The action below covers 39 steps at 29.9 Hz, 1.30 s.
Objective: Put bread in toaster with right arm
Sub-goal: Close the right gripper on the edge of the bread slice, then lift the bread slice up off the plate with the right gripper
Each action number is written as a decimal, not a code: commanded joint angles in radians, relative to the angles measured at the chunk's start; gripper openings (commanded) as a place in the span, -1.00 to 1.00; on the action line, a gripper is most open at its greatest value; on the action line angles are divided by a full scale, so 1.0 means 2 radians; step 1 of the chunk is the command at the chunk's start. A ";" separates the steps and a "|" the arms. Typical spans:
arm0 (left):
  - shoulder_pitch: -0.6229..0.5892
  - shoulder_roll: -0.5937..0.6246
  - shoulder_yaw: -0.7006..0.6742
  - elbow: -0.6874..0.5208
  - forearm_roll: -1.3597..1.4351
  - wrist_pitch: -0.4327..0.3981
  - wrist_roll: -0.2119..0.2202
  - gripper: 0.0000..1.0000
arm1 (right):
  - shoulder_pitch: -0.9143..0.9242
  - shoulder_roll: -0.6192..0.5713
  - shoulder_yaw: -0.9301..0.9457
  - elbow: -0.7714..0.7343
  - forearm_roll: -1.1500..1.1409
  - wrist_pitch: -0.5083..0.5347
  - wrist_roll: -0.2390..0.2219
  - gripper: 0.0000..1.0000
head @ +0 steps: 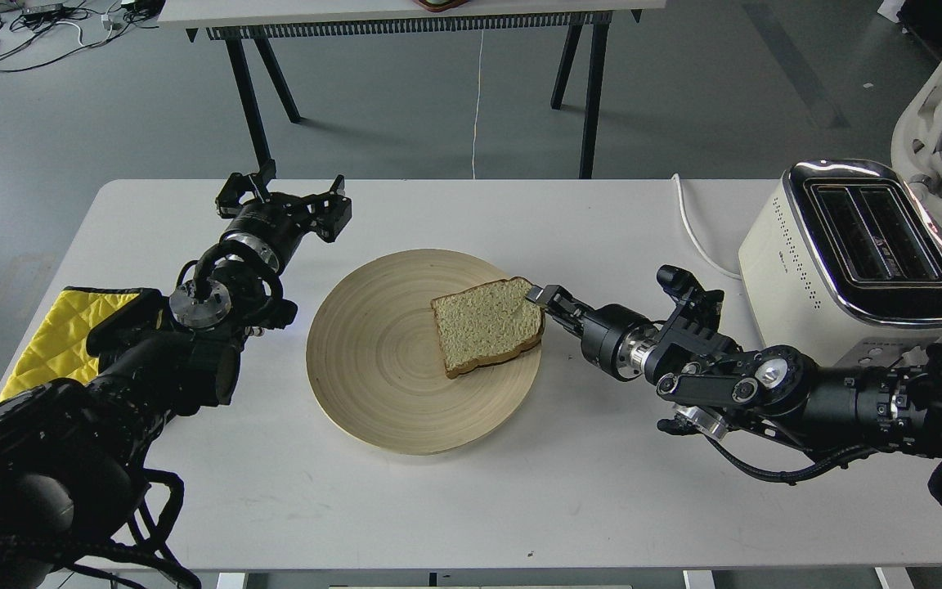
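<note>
The bread [487,325] lies on the right half of a round wooden plate [373,376] in the middle of the white table. My right arm reaches in from the right. Its gripper [540,296] is at the bread's right top corner, with one finger on the crust and the other hidden. I cannot tell whether it grips the slice. The cream toaster [855,254] stands at the table's right end, behind my right arm, both slots empty. My left gripper [284,199] is open and empty, left of and behind the plate.
A yellow quilted cloth [54,339] lies at the left table edge under my left arm. The toaster's white cord [688,225] runs across the table's back right. A second table [405,16] stands beyond. A white chair [941,106] is behind the toaster.
</note>
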 commanded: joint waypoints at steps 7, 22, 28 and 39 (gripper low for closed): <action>0.000 0.000 0.000 0.000 0.000 0.000 0.001 1.00 | 0.010 -0.021 0.041 0.008 0.000 -0.006 0.000 -0.81; 0.000 0.000 0.000 0.000 0.000 0.000 0.000 1.00 | 0.200 -0.217 0.040 0.101 -0.004 -0.018 -0.004 -0.85; 0.000 0.000 0.000 0.000 0.000 0.000 0.000 1.00 | 0.289 -0.289 -0.041 0.099 -0.033 -0.021 -0.010 -0.85; 0.000 0.000 0.000 0.000 0.000 0.000 0.000 1.00 | 0.349 -0.390 -0.171 0.106 -0.171 -0.020 -0.021 -0.85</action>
